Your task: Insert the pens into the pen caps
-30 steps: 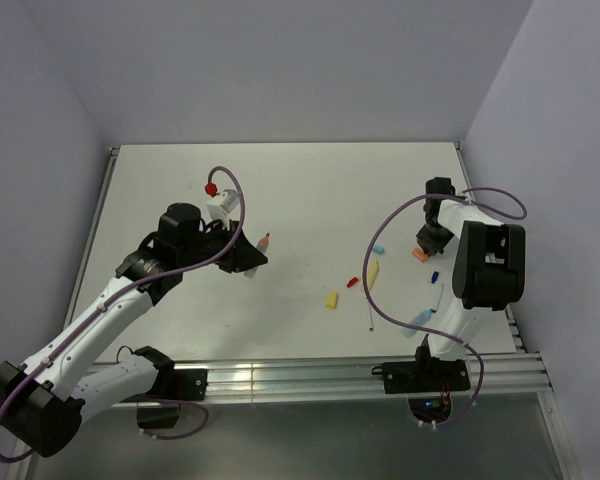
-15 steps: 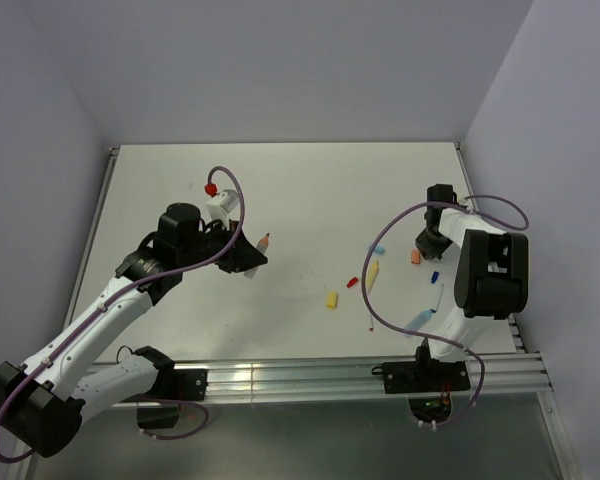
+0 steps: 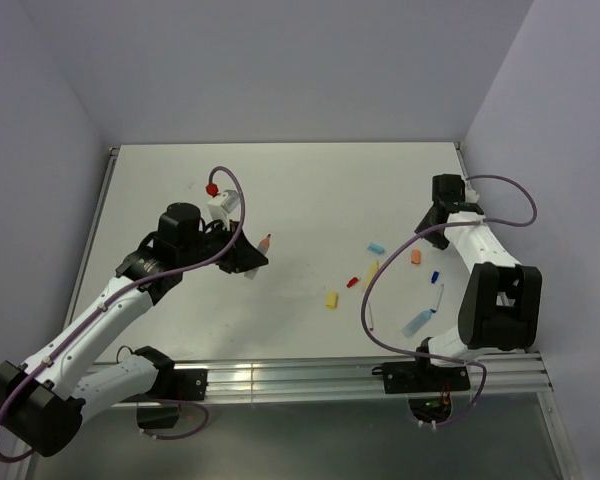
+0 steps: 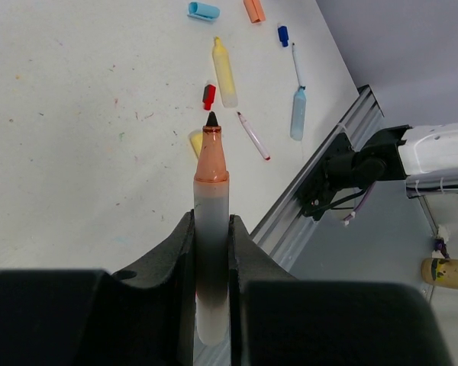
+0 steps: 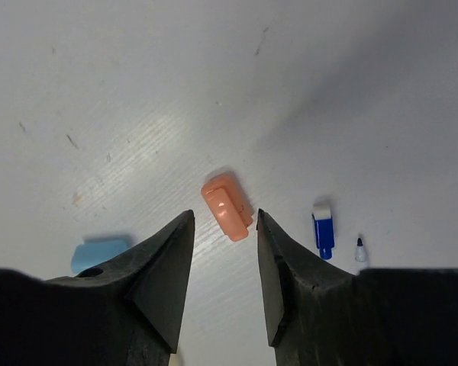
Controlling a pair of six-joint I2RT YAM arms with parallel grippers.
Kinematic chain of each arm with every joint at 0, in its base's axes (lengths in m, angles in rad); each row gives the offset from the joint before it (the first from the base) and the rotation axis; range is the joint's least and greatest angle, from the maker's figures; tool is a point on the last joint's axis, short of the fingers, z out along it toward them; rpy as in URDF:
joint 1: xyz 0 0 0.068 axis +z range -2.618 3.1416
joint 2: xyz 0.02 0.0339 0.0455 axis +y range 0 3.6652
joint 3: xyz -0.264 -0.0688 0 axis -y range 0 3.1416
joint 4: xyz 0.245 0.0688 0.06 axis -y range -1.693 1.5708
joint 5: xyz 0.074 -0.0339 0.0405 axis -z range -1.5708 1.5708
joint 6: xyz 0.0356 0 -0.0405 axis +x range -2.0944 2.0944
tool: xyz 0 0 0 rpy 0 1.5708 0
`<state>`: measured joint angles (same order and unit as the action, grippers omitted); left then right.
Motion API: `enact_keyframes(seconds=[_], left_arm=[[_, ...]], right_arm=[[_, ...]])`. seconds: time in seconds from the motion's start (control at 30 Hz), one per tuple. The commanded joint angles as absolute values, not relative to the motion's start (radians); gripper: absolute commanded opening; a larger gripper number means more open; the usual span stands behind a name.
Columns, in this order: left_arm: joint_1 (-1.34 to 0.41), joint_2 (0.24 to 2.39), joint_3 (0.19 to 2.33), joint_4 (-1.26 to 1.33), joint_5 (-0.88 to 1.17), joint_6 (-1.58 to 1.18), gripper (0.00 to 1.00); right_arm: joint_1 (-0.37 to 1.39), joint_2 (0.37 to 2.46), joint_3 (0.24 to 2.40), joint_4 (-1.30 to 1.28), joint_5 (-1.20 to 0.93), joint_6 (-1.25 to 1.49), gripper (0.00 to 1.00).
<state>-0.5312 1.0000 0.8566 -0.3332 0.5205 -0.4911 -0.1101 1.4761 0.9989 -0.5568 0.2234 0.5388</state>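
Your left gripper is squeezed tight on the white pen with the orange tip. It holds the pen up off the table, and the tip pointing out past the fingers is bare. The orange cap that goes with it lies flat on the table over on the right side. Your right gripper hangs above that cap with its fingers apart and nothing in them. From the wrist camera the cap shows in the gap between the fingers, a bit slanted. So I think you are at the step of picking up the orange cap. Next, bring the right gripper straight down until a finger sits on each side of the cap, then pinch it. You may need to turn the wrist a little to match the slant. The light blue cap and the dark blue cap lie close by, so don't bump them.
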Motion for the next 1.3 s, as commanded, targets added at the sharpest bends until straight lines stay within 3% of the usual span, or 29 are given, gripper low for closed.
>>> enact_keyframes(seconds=[0.0, 0.2, 0.9, 1.27], left_arm=[[-0.528, 1.005, 0.853, -0.272, 0.561, -0.489, 0.00], [-0.528, 1.012, 0.850, -0.265, 0.581, -0.491, 0.00], [-0.528, 1.028, 0.845, -0.262, 0.584, -0.488, 0.00], [-0.528, 1.037, 0.847, -0.265, 0.580, -0.488, 0.00]], right_arm=[[-0.068, 1.476, 0.996, -0.551, 0.227, 0.433, 0.47], [-0.058, 1.505, 0.925, -0.465, 0.184, 0.388, 0.49], [-0.032, 1.675, 0.988, -0.486, 0.249, 0.379, 0.49], [-0.034, 1.724, 1.005, -0.476, 0.215, 0.382, 0.43]])
